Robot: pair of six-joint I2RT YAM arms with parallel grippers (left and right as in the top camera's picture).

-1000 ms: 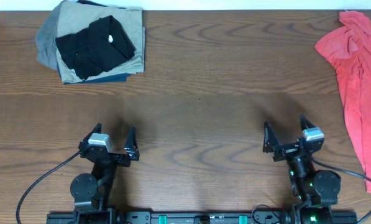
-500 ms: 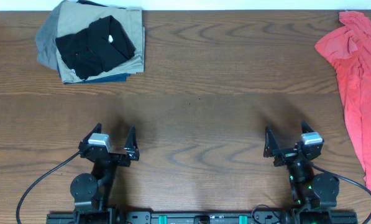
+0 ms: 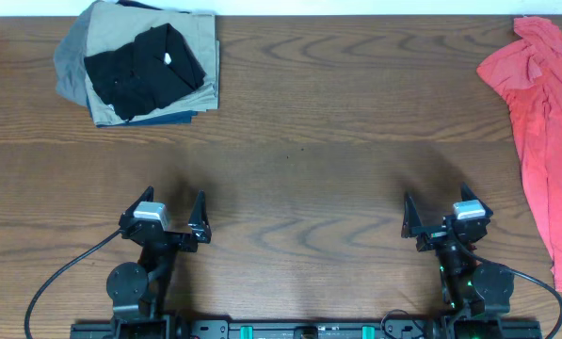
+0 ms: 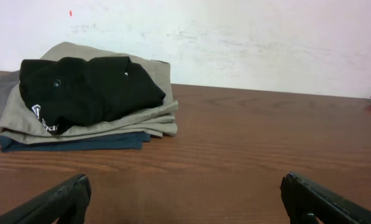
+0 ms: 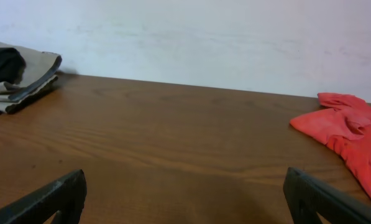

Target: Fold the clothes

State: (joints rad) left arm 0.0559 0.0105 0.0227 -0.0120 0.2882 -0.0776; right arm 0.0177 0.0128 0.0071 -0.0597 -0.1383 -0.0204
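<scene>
1. Right pincer [image 3: 436, 215] eases back; it and left pincer [image 3: 175, 209] gape, empty.
2. Black shirt [image 3: 144, 68] lies folded on pile [image 3: 201, 92], far ahead of left pincer.
3. Folding seems done; next, stay parked.

The coral-red shirt [image 3: 539, 122] is running past the right edge of the overhead view. The black shirt [image 4: 86, 93] is covering much of the khaki garment [image 4: 163, 118]. Its white lettering is wrapping around a fold, too small to read. The navy garment [image 4: 79, 143] is showing only an edge beneath.
</scene>
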